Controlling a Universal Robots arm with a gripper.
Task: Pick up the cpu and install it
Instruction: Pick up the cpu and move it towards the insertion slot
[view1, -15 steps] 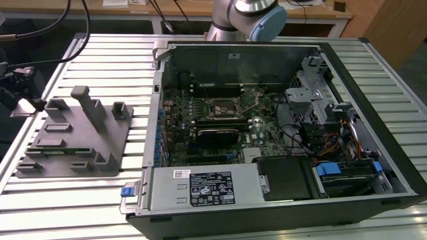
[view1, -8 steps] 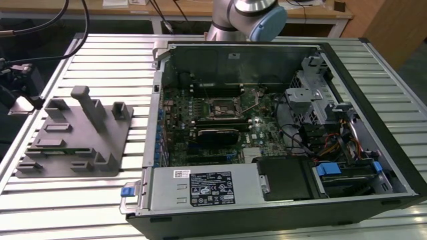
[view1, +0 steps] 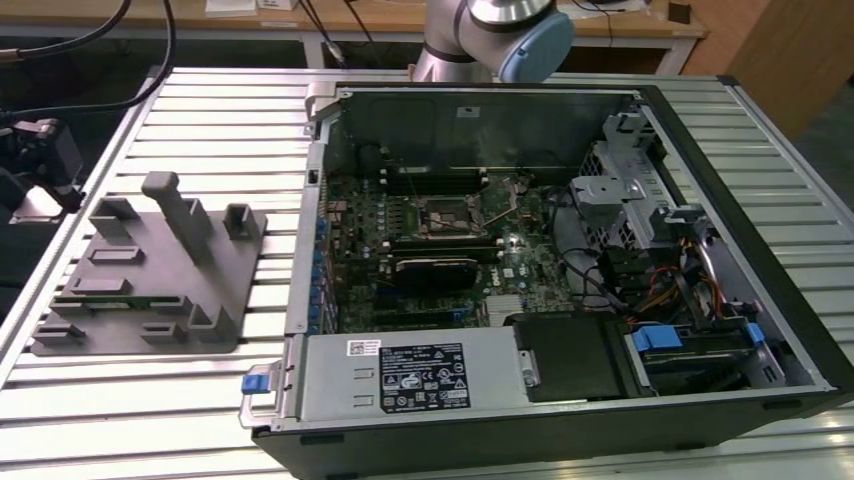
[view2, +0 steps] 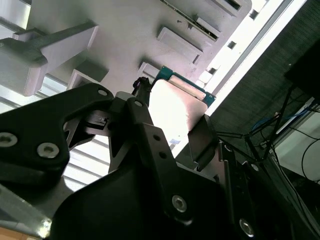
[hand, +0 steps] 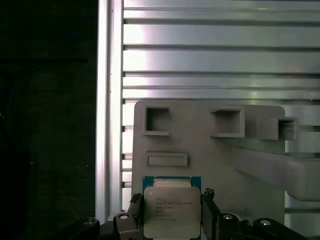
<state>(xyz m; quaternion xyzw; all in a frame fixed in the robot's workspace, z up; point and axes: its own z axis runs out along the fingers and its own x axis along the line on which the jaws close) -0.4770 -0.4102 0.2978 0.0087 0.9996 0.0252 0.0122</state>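
One edge of the cpu (hand: 172, 212) runs off the frame in your first wrist view, and fingers (hand: 210, 212) of the gripper (hand: 172, 220) cover two sides. Glare washes out its top in the second wrist view. In the exterior view, the arm (view1: 501, 35) is cut off up top, and the socket (view1: 451, 213) is too small to judge.

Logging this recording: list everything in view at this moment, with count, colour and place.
cpu: one, silver-grey top with a green rim, between the gripper's fingers, with the fixture plate behind it.
fixture plate: one, grey, on the table, at the exterior view's left of the computer case.
computer case: one, black, open, lying on the table.
motherboard: one, green, inside the case.
socket: one, black and metal, mid motherboard.
power supply: one, silver, at the case's near end.
table: one, silver, slatted.
arm: one, silver with a blue cap, behind the case.
gripper: one, black, closed on the cpu.
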